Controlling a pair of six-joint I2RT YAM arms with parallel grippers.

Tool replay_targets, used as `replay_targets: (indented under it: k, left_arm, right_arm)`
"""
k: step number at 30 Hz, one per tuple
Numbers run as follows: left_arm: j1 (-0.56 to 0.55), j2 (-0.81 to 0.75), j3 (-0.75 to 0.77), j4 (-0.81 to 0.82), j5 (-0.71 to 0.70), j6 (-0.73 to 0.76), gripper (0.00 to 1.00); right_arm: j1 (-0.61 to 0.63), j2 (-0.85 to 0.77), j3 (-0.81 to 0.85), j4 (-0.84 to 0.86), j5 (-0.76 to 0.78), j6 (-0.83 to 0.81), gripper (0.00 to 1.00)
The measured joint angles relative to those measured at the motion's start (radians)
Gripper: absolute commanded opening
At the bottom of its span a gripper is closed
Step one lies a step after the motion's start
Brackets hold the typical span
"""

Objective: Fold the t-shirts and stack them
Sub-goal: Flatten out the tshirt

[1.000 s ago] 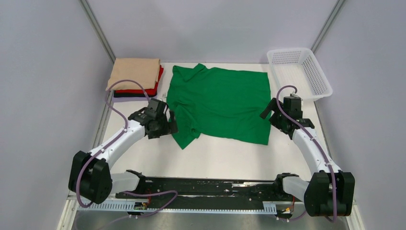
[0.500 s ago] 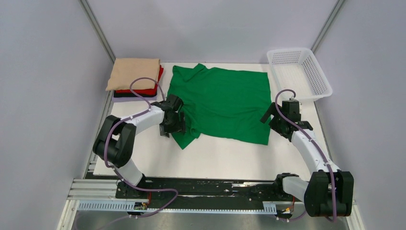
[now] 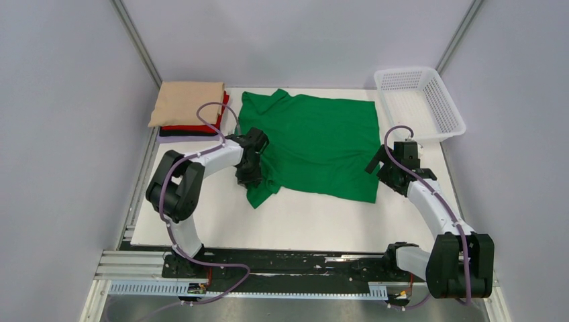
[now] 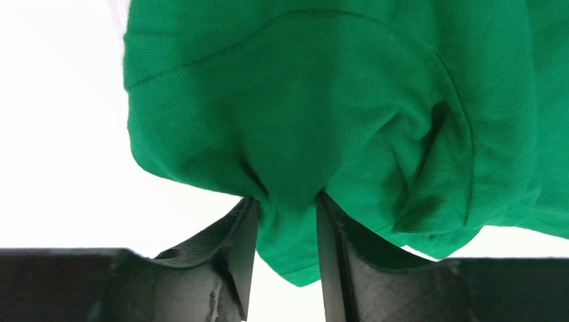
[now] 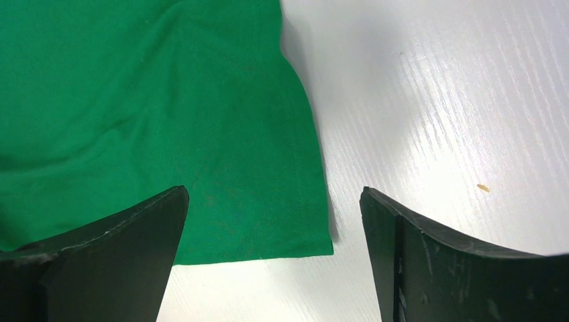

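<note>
Top external view: green t-shirt [image 3: 315, 144] lies spread flat in the middle of the table [image 3: 302, 223], the folded shirts [image 3: 190, 107] (beige on red on dark) are stacked at the far-left corner, and the white basket [image 3: 419, 100] sits far right, apart from the cloth. Left wrist view shows left gripper [image 4: 286, 201] closing on a bunched fold of the near-left sleeve [image 4: 288, 121], likely so that sleeve can be carried inward for the first fold. Right gripper [image 5: 272, 194] hangs with fingers spread wide over the shirt's near-right hem corner [image 5: 315, 241], holding nothing, probably lined up to pin or grab it.
</note>
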Motion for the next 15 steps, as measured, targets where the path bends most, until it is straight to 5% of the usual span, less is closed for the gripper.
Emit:
replay_targets:
  k: [2, 6, 15]
  left_arm:
    - [-0.002, 0.016, 0.021, -0.011, 0.005, -0.006, 0.34]
    - [-0.008, 0.040, 0.053, -0.027, 0.002, -0.015, 0.02]
    - [-0.020, -0.038, -0.035, -0.029, -0.036, -0.046, 0.00]
  right_arm:
    - [0.000, 0.000, 0.000, 0.000, 0.000, 0.000, 1.00]
    - [0.000, 0.006, 0.000, 0.001, 0.000, -0.001, 1.00]
    - [0.000, 0.042, -0.005, -0.051, -0.005, 0.018, 0.96]
